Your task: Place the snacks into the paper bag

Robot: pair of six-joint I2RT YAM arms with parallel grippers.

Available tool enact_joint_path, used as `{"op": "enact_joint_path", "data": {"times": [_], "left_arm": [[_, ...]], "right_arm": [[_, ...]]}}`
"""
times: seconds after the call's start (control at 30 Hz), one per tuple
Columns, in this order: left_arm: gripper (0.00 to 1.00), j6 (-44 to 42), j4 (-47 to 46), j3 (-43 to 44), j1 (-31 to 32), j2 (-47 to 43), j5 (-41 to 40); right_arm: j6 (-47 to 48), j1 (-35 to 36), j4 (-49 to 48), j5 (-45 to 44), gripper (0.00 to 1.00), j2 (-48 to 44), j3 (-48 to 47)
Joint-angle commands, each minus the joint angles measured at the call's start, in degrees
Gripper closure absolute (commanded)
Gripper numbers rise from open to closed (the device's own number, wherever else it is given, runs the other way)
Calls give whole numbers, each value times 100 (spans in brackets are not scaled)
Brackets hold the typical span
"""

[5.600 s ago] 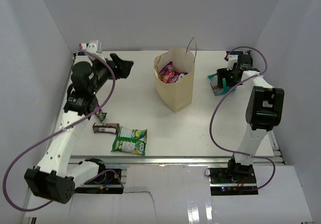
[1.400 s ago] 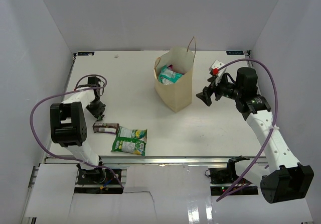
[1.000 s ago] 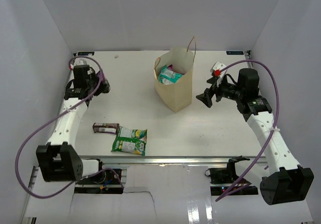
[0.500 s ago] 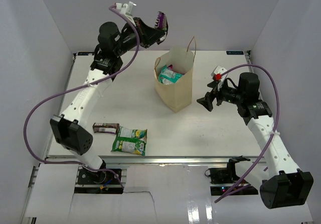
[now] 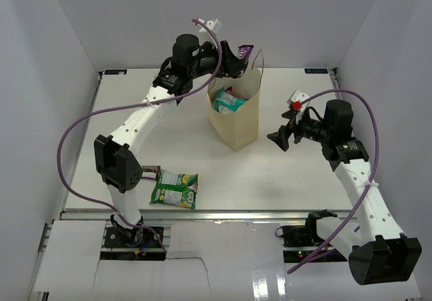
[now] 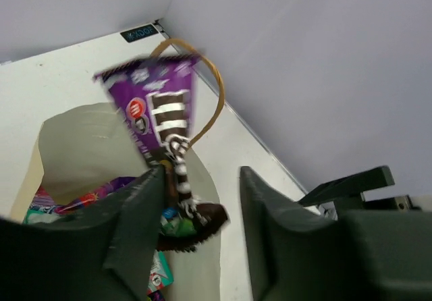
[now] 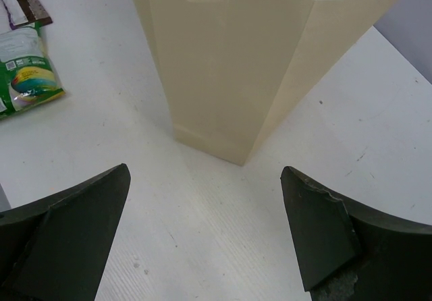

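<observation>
My left gripper [image 6: 201, 179] is open over the mouth of the paper bag [image 6: 74, 146], the blurry purple candy packet [image 6: 158, 105] in its gap touching one side only, my right gripper [image 7: 206, 171] is wide open by the bag's corner, and the snacks [image 5: 228, 102] inside are half hidden.

Paper bag [image 5: 236, 119] upright mid-table [image 5: 169, 125], toward back. Left gripper [image 5: 239, 50] above bag's rear rim; candy packet [image 6: 158, 105] between its fingers, over bag mouth. Other packets [image 5: 228, 102] inside bag. Right gripper [image 5: 280, 139] right of bag, apart. Flat packet [image 5: 175, 187] front-left of bag; small bar [image 5: 152, 173] just behind-left of it.
</observation>
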State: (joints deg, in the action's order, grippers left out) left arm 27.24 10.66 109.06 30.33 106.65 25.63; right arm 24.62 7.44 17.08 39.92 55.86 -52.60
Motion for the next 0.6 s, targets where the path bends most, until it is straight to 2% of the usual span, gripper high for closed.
{"op": "enact_joint_path", "data": {"times": [0.0, 0.13, 0.17, 0.27, 0.37, 0.4, 0.43, 0.47, 0.5, 0.53, 0.57], "left_arm": [[38, -123, 235, 511, 8, -127, -242], [26, -158, 331, 827, 8, -101, -356], [25, -184, 358, 915, 8, -118, -400], [22, -386, 516, 1144, 8, -267, -611], [22, -693, 894, 1154, 0, -591, -1268], [22, -746, 1016, 996, -9, -1028, -1567], [22, -782, 1035, 403, -18, -1319, -2213], [22, -782, 1009, -473, -27, -2010, -2559], [22, -765, 1000, -482, -35, -2408, -2972], [22, -721, 1000, -1474, -53, -2812, -3646], [21, -529, 1017, -1988, -53, -3234, -3966]], "right_arm": [[366, -24, 163, 540, 2, 4, -101], [1271, 178, 927, 1350, 2, 153, -330], [1491, 422, 1285, 1404, 2, 197, -382], [1984, 1002, 1491, 1204, 2, 373, -532], [2047, 1732, 1482, 817, 2, 645, -690], [2003, 1960, 1387, 694, 2, 855, -725], [1724, 2215, 1273, 484, 2, 987, -752], [1626, 2792, 1123, 12, 4, 1293, -795], [1546, 3111, 1000, -254, 4, 1470, -796], [1215, 3767, 816, -622, 5, 1646, -778], [1003, 4078, 614, -1435, 5, 2048, -778]]}}
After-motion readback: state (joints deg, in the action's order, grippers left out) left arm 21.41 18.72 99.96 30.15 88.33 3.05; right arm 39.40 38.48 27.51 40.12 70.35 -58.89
